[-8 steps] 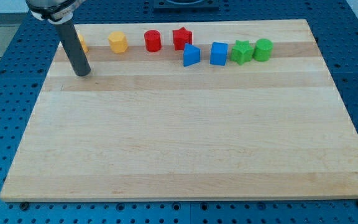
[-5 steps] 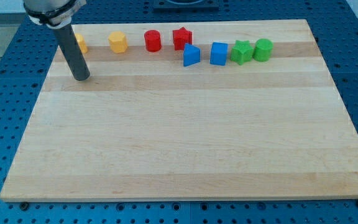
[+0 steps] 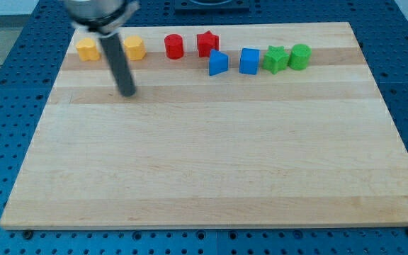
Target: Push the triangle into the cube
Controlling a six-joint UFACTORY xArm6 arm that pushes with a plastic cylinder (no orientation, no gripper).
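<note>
Wooden board, blocks lined along view's top. Bare rod, no pincer to open or close; my tip rests on board below yellow blocks, holding nothing. Blue triangle well apart to view's right of tip, blue cube just beside it, small gap between. Triangle looks light, rigid, likely slippery; sloped faces may twist it, so best pushed squarely on its left face.

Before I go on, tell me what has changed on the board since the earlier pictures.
My tip slid toward the view's right, from below the yellow block at the view's far left to below the second yellow block, uncovering the first. It touches nothing. The blue triangle and blue cube stayed apart; no block moved.
</note>
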